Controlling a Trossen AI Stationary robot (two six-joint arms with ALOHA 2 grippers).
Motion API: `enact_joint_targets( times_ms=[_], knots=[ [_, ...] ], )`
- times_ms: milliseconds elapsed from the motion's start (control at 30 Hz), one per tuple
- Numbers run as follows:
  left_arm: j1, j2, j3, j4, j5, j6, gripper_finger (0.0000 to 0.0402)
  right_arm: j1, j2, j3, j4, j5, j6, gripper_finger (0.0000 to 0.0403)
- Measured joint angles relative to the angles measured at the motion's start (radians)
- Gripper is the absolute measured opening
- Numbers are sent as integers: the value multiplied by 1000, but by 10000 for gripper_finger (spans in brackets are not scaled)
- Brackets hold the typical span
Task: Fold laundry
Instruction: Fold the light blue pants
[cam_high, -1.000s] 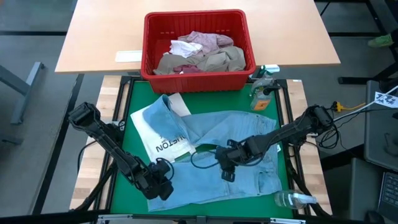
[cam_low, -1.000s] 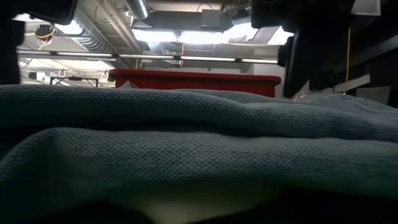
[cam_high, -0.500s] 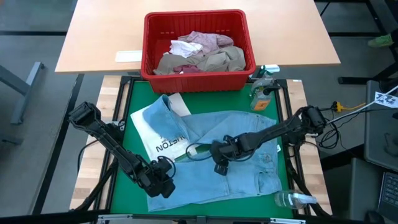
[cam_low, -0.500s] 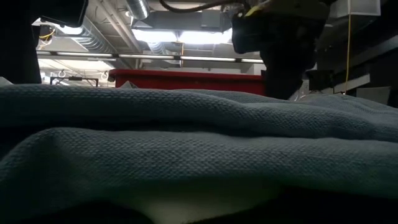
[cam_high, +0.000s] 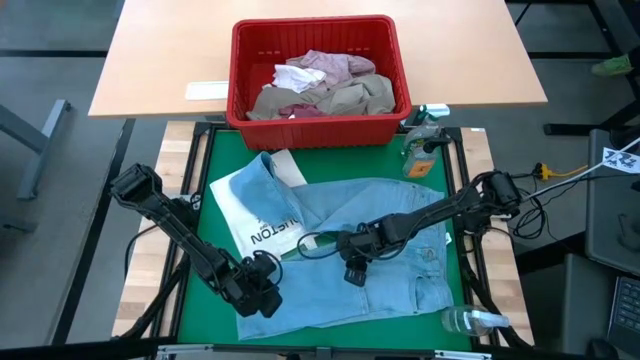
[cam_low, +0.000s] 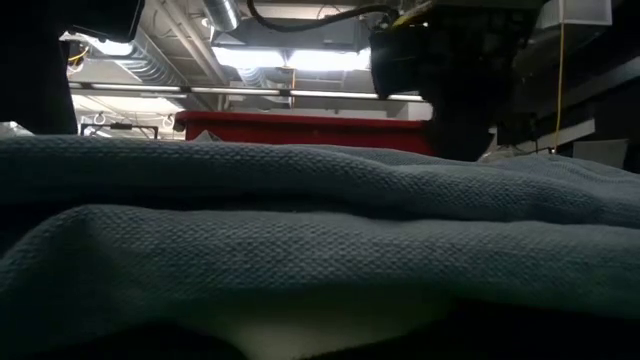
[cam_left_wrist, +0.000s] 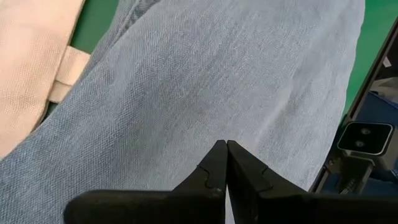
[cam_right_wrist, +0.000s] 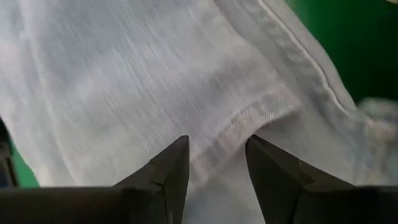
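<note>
Light blue jeans (cam_high: 385, 235) lie spread on the green mat (cam_high: 215, 165), partly over a tan cloth piece (cam_high: 250, 215) with dark lettering. My left gripper (cam_high: 263, 298) is shut at the jeans' near-left part; in its wrist view the closed tips (cam_left_wrist: 225, 148) stand over plain denim (cam_left_wrist: 217, 74). My right gripper (cam_high: 352, 268) is open over the middle of the jeans, with its fingers on either side of a stitched seam (cam_right_wrist: 249, 127). More laundry lies in the red basket (cam_high: 318, 128) at the far edge. My left gripper points its shut fingertips slanting down at the denim's near-left part (cam_left_wrist: 242, 134); I cannot tell whether they touch or hold the cloth. My right gripper hangs open close over the seam; I cannot tell whether its fingertips (cam_right_wrist: 180, 149) touch the denim.
A spray bottle (cam_high: 424, 150) stands at the mat's far right corner, and a clear bottle (cam_high: 470, 320) lies at its near right corner. In the low view the folds of denim (cam_low: 320, 240) fill the foreground, with the right arm (cam_low: 440, 80) behind them.
My right gripper has gone toward the table's left edge and sunk closer to the jeans, still open. The jeans and my left gripper have kept still.
</note>
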Motion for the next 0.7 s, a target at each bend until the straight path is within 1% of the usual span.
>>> enact_joint_targets(
  times_ms=[100,200,267,400,433,600,700],
  knots=[
    [0,0,0,-16,0,-1,0,0,10,-1,10,1,0,156],
    [0,0,0,-49,1,-3,0,0,19,-1,11,36,-3,135],
    [0,0,0,-81,2,-17,0,1,20,-1,14,59,-5,105],
    [0,0,0,-136,2,-36,0,1,23,0,12,107,-6,21],
    [0,0,0,-147,2,-37,0,1,23,0,11,115,-7,12],
    [0,4,0,-218,24,-96,0,2,23,0,-42,138,10,31],
    [0,24,0,-253,63,-116,0,2,23,0,-77,165,20,26]
  ],
)
